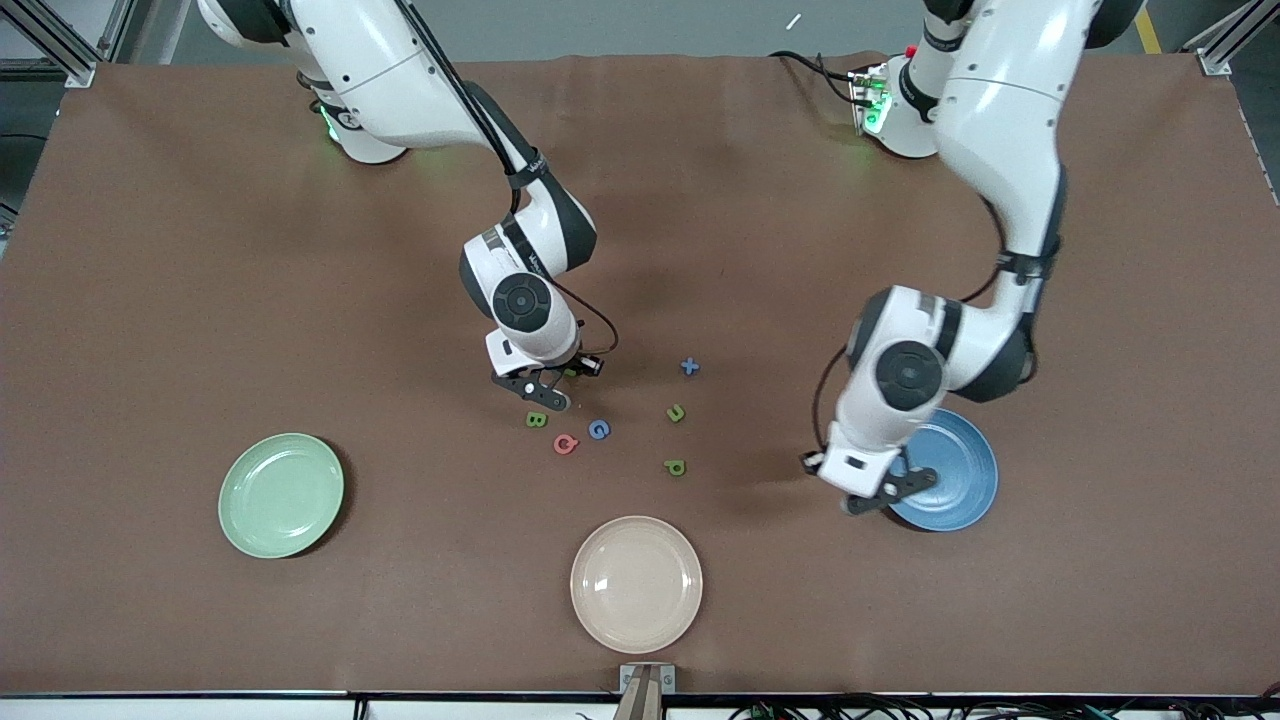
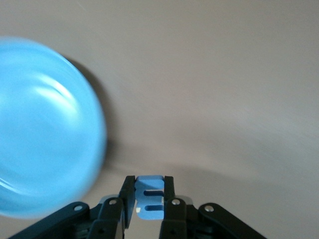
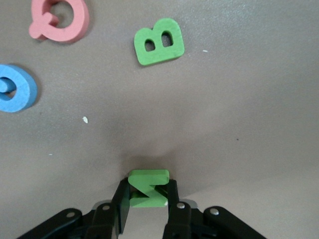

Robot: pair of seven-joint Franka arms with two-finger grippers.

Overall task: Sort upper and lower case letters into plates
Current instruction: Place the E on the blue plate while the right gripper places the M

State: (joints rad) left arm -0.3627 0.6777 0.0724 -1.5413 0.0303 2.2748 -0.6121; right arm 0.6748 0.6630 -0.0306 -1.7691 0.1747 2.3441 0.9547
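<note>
**Both grippers closed on letters above the worktop**

The cream-beige plate (image 1: 636, 584) sits nearest the camera. The pale green plate (image 1: 281, 494) lies toward the right arm's end, the blue plate (image 1: 950, 470) toward the left arm's.

Only the wrist views show the held letters. The left gripper (image 2: 150, 199), beside the blue plate, has its fingers clamped on a blue letter (image 2: 149, 196). The right gripper (image 3: 148, 195), over bare worktop (image 1: 200, 300), has its fingers clamped on a green letter (image 3: 147, 188).

Loose letters lie between the arms: green B (image 1: 537, 419), red Q (image 1: 566, 443), blue G (image 1: 599, 429), two green letters (image 1: 675, 467), and, farthest, a blue cross-shaped letter (image 1: 689, 367).

The brown worktop shows small pale specks. Grey floor runs along its edge by the arm bases.
</note>
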